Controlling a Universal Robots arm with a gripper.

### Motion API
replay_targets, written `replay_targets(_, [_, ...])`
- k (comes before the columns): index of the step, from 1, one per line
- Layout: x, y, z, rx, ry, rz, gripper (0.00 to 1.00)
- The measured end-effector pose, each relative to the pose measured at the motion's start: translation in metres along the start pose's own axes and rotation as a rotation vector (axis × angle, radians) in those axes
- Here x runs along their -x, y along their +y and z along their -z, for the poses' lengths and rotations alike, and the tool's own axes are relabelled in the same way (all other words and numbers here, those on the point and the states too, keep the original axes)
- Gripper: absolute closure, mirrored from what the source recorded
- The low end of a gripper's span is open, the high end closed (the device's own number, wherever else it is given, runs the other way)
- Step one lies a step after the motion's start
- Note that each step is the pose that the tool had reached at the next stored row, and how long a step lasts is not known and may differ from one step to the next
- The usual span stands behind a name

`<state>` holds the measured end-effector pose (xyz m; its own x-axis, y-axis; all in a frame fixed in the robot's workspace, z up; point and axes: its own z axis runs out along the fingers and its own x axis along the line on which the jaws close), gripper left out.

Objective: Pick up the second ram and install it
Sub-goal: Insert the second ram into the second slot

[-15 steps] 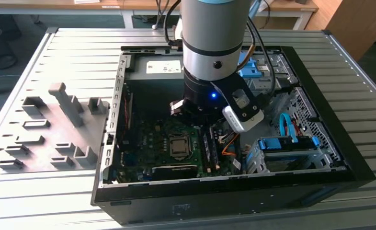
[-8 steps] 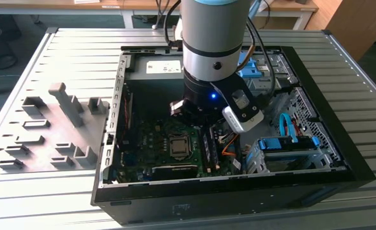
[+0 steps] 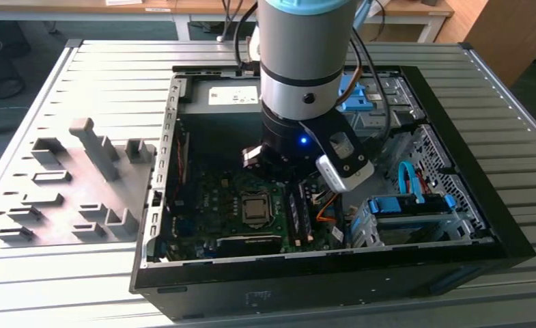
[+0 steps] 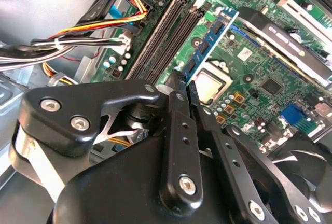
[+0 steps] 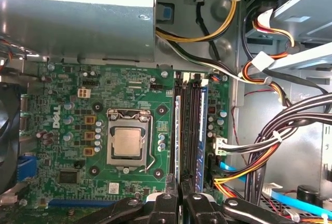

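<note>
The second ram (image 4: 215, 35) is a thin blue-green stick with black chips, standing on edge along the memory slot closest to the CPU socket (image 4: 210, 86). In the first wrist view the second ram (image 5: 178, 141) shows as a pale edge running down into my gripper (image 5: 180, 199). My gripper (image 4: 182, 81) has its black fingers (image 4: 176, 110) pinched together on the near end of the stick. I cannot tell whether the stick is fully seated. In the exterior view the arm's wrist (image 3: 304, 147) hangs inside the open computer case, over the memory slots (image 3: 297, 208).
More black slots (image 5: 193, 136) lie beside the stick, one with a blue edge (image 5: 203, 130). Bundled cables (image 5: 270, 146) crowd the side away from the CPU socket (image 5: 127, 143). The grey holder blocks (image 3: 76, 178) stand outside the case at the exterior view's left; a drive cage (image 3: 409, 208) stands at its right.
</note>
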<state>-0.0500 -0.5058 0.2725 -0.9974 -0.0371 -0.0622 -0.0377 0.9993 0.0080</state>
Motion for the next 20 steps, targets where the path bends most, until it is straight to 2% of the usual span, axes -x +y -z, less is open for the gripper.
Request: replay_targets(20, [-0.0003,0.0000,-0.0049,0.0001,0.0000,0.000,0.86])
